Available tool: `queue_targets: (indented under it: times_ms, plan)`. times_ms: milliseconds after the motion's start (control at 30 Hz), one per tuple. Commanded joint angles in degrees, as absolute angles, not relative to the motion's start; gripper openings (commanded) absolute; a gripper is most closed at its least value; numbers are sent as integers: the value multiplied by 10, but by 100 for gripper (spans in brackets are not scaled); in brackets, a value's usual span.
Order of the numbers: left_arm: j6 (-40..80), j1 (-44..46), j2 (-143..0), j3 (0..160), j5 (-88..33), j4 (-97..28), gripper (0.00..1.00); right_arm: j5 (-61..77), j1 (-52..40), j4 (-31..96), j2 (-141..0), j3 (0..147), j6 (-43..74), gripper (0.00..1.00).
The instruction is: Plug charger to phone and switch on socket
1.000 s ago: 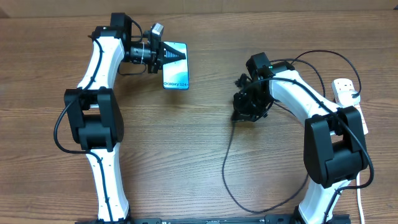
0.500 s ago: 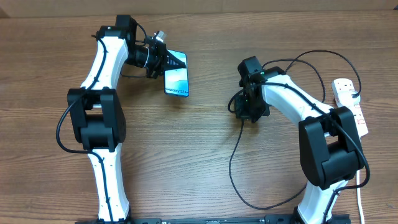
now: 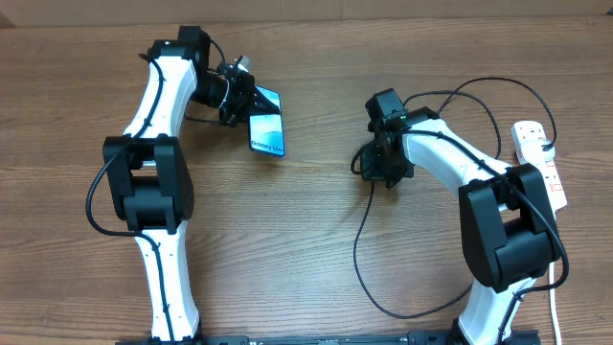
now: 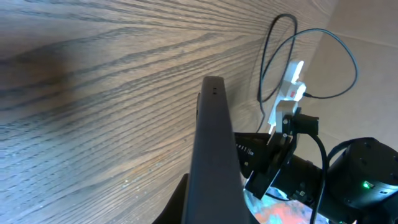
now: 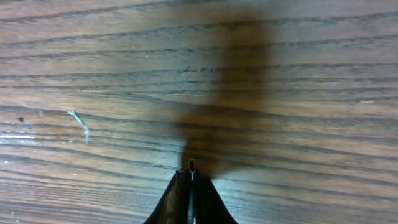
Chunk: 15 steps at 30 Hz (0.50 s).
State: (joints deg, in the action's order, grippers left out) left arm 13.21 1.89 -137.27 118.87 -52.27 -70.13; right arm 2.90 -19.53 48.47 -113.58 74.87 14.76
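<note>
Phone (image 3: 268, 133) in left claw (image 3: 247, 99)

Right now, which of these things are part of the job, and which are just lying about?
Part of the job: phone, in the left gripper; charger, its tip in the right gripper; socket.
Not part: wooden table.

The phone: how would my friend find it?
On the wooden table, follow the left arm up to its tip. The left gripper pinches the phone there: the only flat rectangle with a light blue screen, unlike the thin black charger or white socket.
</note>
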Motion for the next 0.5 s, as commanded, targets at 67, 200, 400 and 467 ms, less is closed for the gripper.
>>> queue_targets:
  times_ms: [67, 200, 400, 467]
  plan:
    - [133, 23, -1370, 1193, -521, -703, 4, 22, -196, 479, -1122, 726, 150, 4]
    - [133, 23, -1370, 1193, -521, -703, 4, 22, -196, 469, -1122, 726, 150, 5]
    - [133, 23, -1370, 1193, -521, -703, 4, 22, -196, 464, -1122, 726, 150, 11]
    - [133, 23, -1370, 1193, -521, -703, 4, 22, -196, 463, -1122, 726, 150, 14]
